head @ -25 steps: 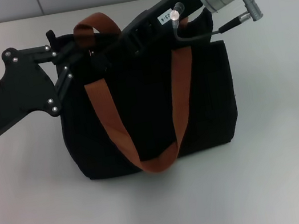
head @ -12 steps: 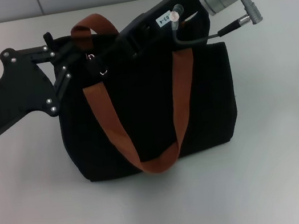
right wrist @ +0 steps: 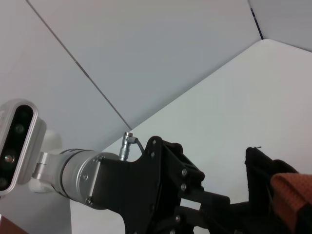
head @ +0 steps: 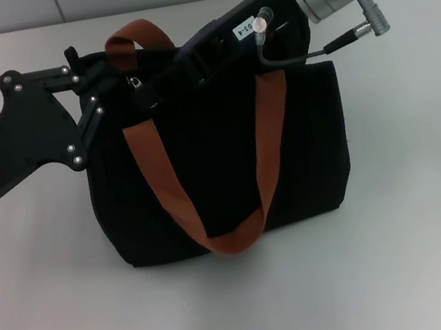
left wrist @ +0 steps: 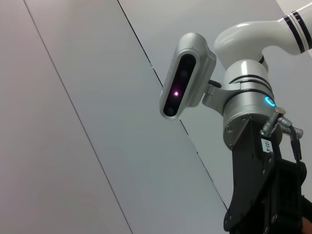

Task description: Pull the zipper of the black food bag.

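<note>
**Both grippers at bag top, zipper pull between them**

While standing upright mid-bench on the pale bench (head: 410,268), the black food bag (head: 205,176) — one only — set nearer the far edge than the near one. Boxy black fabric, two orange-brown strap handles: one strap (head: 213,218) draped down the front face in a U, second strap (head: 134,37) arched over the top left corner. One zipper (head: 138,81): small silver pull tab on the top opening, toward the bag's left end, just inside the arched strap.

Two grippers, both at the bag's top edge. Left gripper (head: 107,78) in from the bench's left side, at the top left corner of the bag; fingers black on black fabric, nearly together. Right gripper (head: 166,76) reaching in from the far right corner, lying across the top, tips just beside the pull tab; grip on the tab not resolvable, spacing of fingers cannot tell. Wrist views aimed at wall panels and the opposite arm, bag barely in frame.
</note>
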You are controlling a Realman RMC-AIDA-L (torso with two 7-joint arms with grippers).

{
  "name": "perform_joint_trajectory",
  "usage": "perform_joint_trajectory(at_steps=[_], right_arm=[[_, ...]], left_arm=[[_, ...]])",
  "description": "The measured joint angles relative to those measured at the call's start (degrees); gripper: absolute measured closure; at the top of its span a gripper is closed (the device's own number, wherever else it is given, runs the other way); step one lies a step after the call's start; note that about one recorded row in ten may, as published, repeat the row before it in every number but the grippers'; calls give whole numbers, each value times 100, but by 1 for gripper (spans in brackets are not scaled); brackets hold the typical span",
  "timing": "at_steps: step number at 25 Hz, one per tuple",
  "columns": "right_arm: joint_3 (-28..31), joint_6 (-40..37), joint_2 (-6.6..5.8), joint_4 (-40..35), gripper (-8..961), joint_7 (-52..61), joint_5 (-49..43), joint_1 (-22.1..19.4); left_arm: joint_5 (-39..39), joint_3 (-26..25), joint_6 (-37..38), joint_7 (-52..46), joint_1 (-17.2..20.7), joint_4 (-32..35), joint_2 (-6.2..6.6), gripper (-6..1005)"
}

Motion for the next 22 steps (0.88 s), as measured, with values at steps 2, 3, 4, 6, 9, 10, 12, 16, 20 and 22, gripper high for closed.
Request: perform_joint_trajectory(at_steps=[2,3,4,6,9,10,12,16,20,22], right_arm=[[-15,3,0,-16,703,-21,12,1],[-22,4,0,-22,709,-26,13,2],[-28,4,0,-28,715,-32,14,2],[-31,4,0,-33,726,-46,17,3],[-32,6,0,-37,760,-65,21,5],[-32,7,0,-38,782,-68,21,6],[-32,6,0,-38,827,-69,22,11],[-41,7,0,-39,897,-78,23,23],[-50,12,0,-39,914,-140,24,30],[-50,11,1,-39,941,-155,19,34]], left_arm=[[-4,1,0,0,1,0,0,930],[-4,2,-1,0,1,0,0,930],[-4,4,-2,0,1,0,0,930],[-6,6,-7,0,2,0,0,930],[-6,8,-10,0,2,0,0,930],[-6,8,-12,0,2,0,0,930],[-7,9,-12,0,5,0,0,930],[-7,9,-6,0,11,0,0,931],[-7,1,-4,0,11,0,0,931],[-7,0,-11,0,11,0,0,931]])
